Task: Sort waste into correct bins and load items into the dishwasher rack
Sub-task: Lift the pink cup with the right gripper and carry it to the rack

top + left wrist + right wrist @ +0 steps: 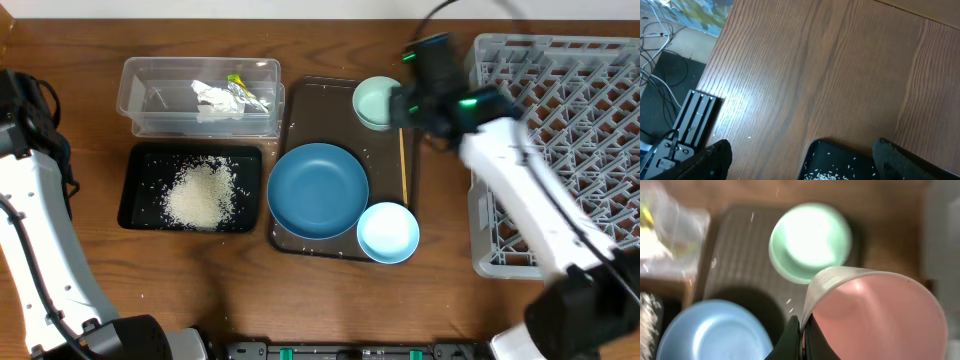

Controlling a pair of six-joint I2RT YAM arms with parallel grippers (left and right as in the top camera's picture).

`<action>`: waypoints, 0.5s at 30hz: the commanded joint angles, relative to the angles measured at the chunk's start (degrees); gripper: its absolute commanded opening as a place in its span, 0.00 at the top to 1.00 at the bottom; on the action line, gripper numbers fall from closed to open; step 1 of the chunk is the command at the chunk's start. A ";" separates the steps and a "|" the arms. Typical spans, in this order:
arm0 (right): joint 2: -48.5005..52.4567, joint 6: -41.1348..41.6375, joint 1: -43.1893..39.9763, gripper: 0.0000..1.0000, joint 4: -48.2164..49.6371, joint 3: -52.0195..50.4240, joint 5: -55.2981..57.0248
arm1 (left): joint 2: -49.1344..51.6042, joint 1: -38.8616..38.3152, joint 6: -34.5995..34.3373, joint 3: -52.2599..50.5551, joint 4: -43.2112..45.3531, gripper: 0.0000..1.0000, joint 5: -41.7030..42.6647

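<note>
Empty pink cup aloft; black tray holds rice.

A warm brown wood-grain table fills the scene, with white cables beyond its edge.

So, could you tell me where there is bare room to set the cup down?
The rack floor looks bare for the cup. Bare table also runs in front of the black tray and brown tray. The brown tray is crowded: plate, mint bowl, blue bowl, chopstick.
</note>
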 commanded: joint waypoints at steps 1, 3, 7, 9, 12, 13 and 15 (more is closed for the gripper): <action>-3.32 -2.32 -7.15 0.99 1.09 1.29 -5.22 | -0.39 0.24 -0.92 0.11 -0.24 0.08 -0.50; -4.09 -2.91 -11.56 0.99 2.45 1.29 -8.31 | -0.39 0.24 -0.92 0.11 -0.24 0.08 -0.48; -4.13 -6.58 -22.21 0.99 7.61 1.25 -18.10 | -0.39 0.24 -0.92 0.11 -0.24 0.08 -0.48; -3.87 -8.44 -26.88 0.99 10.16 1.05 -22.32 | -0.39 0.24 -0.92 0.11 -0.24 0.08 -0.48; -3.17 -10.69 -33.46 0.99 13.70 1.05 -27.78 | -0.39 0.24 -0.92 0.11 -0.24 0.08 -0.48; -2.91 -11.23 -35.34 0.99 14.60 1.05 -29.07 | -0.39 0.24 -0.92 0.11 -0.24 0.08 -0.48; -2.27 -11.34 -39.10 0.99 16.31 1.05 -31.58 | -0.39 0.24 -0.92 0.11 -0.24 0.08 -0.48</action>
